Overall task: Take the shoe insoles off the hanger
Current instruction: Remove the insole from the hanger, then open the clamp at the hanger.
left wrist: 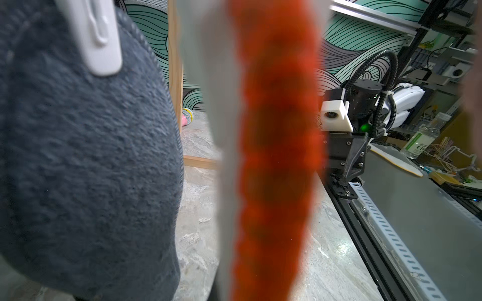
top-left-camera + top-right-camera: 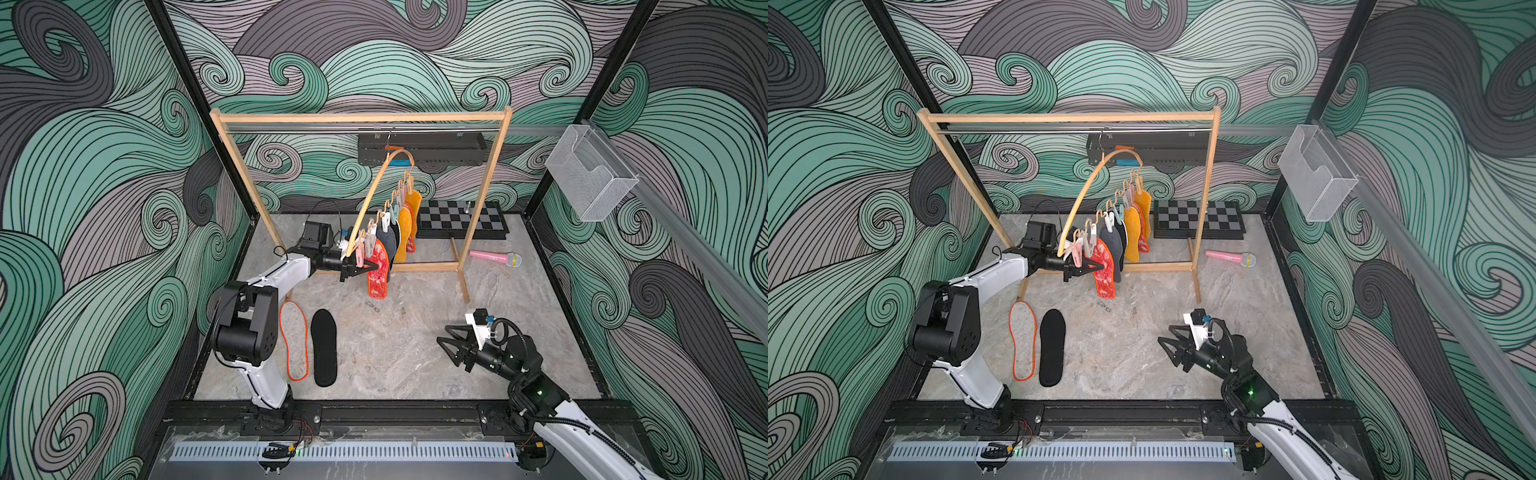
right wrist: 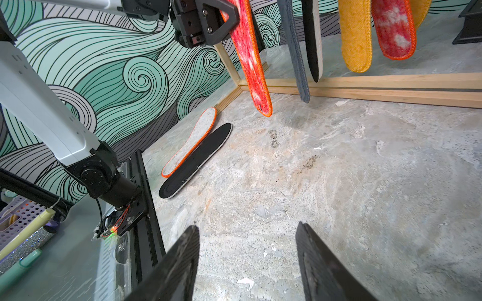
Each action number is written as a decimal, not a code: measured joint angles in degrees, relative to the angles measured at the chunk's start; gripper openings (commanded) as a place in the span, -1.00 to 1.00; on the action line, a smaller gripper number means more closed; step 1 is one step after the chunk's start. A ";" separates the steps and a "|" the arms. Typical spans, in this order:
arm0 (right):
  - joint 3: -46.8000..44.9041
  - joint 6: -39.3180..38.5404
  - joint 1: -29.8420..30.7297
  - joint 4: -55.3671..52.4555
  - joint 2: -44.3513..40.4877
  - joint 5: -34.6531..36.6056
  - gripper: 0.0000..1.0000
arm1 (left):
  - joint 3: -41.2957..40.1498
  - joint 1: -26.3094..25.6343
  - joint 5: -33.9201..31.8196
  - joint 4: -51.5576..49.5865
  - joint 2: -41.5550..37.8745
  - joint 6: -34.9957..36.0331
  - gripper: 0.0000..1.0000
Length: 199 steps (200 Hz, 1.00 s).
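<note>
The hanger [image 2: 371, 192] [image 2: 1080, 195] hangs tilted from the rack's rail, several shoe insoles pegged along its bar. My left gripper [image 2: 371, 268] [image 2: 1099, 266] [image 3: 230, 16] is shut on the nearest one, a red-white mottled insole [image 2: 378, 279] [image 2: 1106, 276] [image 3: 251, 65], whose orange edge [image 1: 276, 156] fills the left wrist view beside a dark grey insole [image 1: 91, 156]. Behind hang a black, two mustard [image 2: 401, 239] and another mottled one. On the floor lie a pale orange-edged insole [image 2: 293, 341] [image 3: 190, 140] and a black insole [image 2: 324, 347] [image 3: 195, 161]. My right gripper [image 2: 441, 334] [image 2: 1163, 334] [image 3: 246, 226] is open and empty, low over the floor.
The big wooden rack frame [image 2: 361, 118] stands across the back. A chessboard [image 2: 461, 218] lies behind it and a pink microphone [image 2: 494, 257] to its right. A black tray [image 2: 440, 149] and a clear holder [image 2: 590, 174] hang on the walls.
</note>
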 measured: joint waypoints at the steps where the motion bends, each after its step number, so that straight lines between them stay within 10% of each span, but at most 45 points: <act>1: 0.00 -0.02 0.02 0.07 0.11 0.00 0.24 | 0.00 0.00 0.04 -0.04 0.00 0.00 -1.00; 199: 69.88 -13.92 -3.13 5.44 74.97 -25.53 0.14 | 6.56 0.00 2.69 -18.16 2.60 11.78 -1.00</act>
